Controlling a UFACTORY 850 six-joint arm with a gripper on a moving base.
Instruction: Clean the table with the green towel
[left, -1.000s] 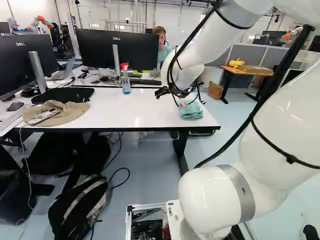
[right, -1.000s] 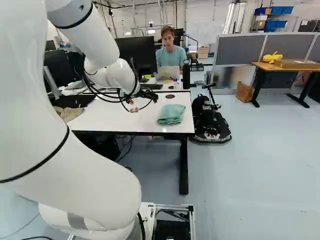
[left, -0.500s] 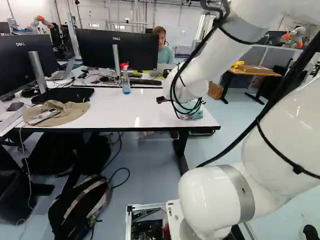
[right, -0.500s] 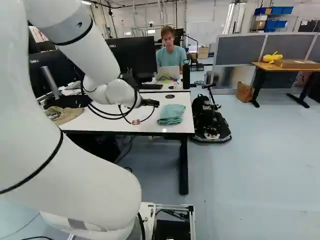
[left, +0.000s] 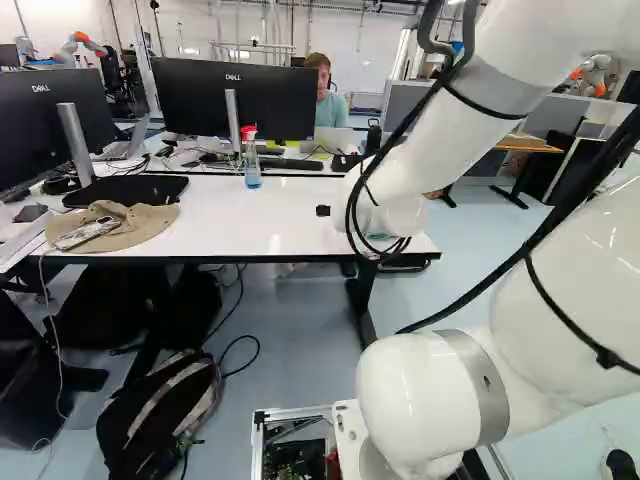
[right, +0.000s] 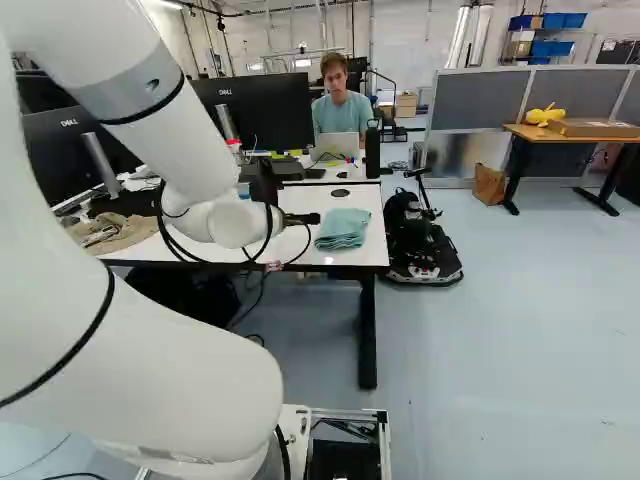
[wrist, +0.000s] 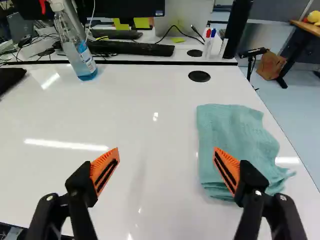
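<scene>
In the right base view the black gripper (right: 303, 219) shows partly past the wrist, left of the folded green towel (right: 343, 229) on the white table (right: 360, 196). The wrist view has the gripper (wrist: 166, 152) open and empty, its orange-padded fingers wide apart above the table (wrist: 135, 115). One finger overlaps the near edge of the towel (wrist: 232, 132); whether they touch I cannot tell. The other finger is over bare tabletop. In the left base view the wrist hides most of the towel.
A spray bottle (left: 252, 165) stands near the table's far edge, with monitors (left: 235, 100) behind. A hat with a phone (left: 115, 226) lies at the left. A backpack (left: 160, 410) is on the floor. Beyond the table's right side stands a black wheeled device (right: 420, 240).
The arm has lowered its wrist and gripper towards the table beside the towel, covering more of the towel in the left base view. Base and towel have stayed in place.
</scene>
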